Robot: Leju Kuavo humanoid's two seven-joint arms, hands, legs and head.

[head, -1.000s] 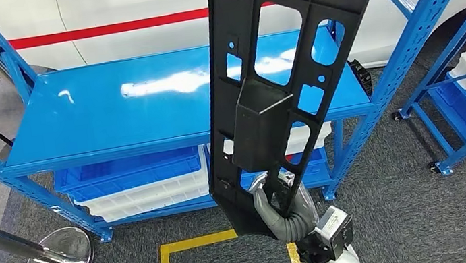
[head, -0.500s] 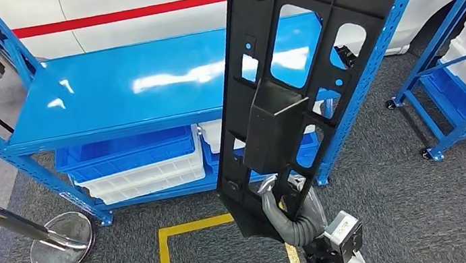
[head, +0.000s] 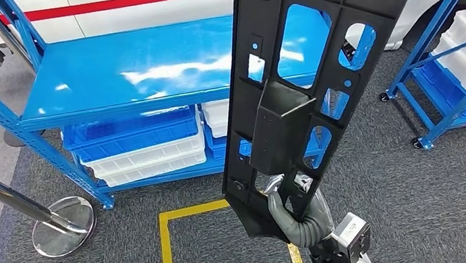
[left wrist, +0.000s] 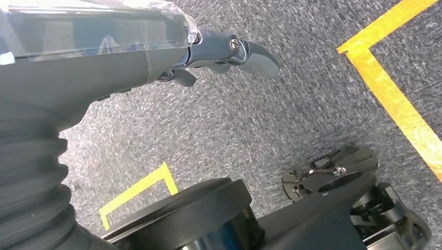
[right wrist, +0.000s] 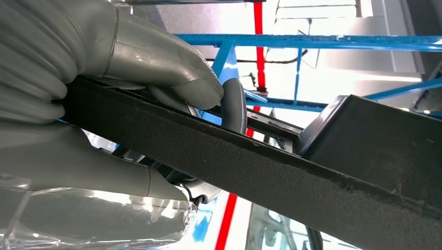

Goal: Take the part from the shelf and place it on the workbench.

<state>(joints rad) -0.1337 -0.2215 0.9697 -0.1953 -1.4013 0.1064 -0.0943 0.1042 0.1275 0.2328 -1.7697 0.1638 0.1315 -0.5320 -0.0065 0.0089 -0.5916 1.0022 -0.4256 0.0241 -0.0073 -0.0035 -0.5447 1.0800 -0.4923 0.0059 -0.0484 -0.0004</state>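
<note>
One black part [head: 305, 81] stands upright, held by one robot hand [head: 292, 215]. Two blue shelf racks [head: 140, 69] stand behind it, and one chrome stanchion [head: 59, 226] stands on the floor. Stacked bins [head: 141, 150] sit under the shelf; their number is unclear.

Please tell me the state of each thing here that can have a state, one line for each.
black part: lifted upright, off the shelf
right robot hand: grips the part's lower end
left robot hand: holds nothing, hangs above the carpet
blue shelf: top level bare
bins: stacked on the lower level
</note>
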